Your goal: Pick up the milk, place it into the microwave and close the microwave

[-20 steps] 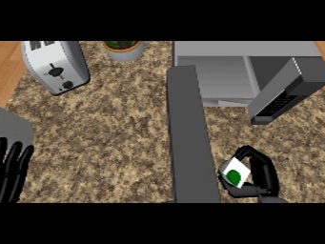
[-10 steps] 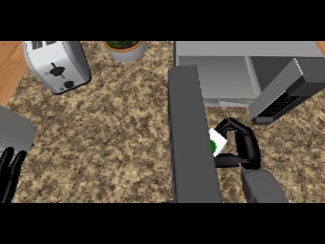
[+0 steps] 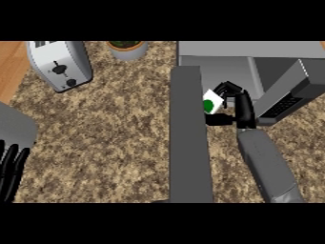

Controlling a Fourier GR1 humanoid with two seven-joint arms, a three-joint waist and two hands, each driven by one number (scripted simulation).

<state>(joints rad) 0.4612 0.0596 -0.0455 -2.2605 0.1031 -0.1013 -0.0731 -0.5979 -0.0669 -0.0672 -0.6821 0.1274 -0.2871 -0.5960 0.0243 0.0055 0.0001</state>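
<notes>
The milk (image 3: 210,102) is a small white carton with a green mark, held in my right hand (image 3: 234,106), whose fingers curl round it. Hand and carton hover just in front of the microwave's (image 3: 263,59) open cavity, between the open door (image 3: 189,133) on the left and the control-panel side on the right. The door stands swung out toward me, a long grey slab. My left hand (image 3: 2,169) rests open at the lower left edge, fingers up.
A silver toaster (image 3: 61,64) stands at the back left and a potted plant (image 3: 126,48) behind the middle. A grey appliance corner (image 3: 3,124) shows at the left edge. The speckled counter (image 3: 108,133) lies between.
My right hand has carried the milk from the counter's front right up and back toward the microwave opening. The left hand has stayed about where it was at the edge.
</notes>
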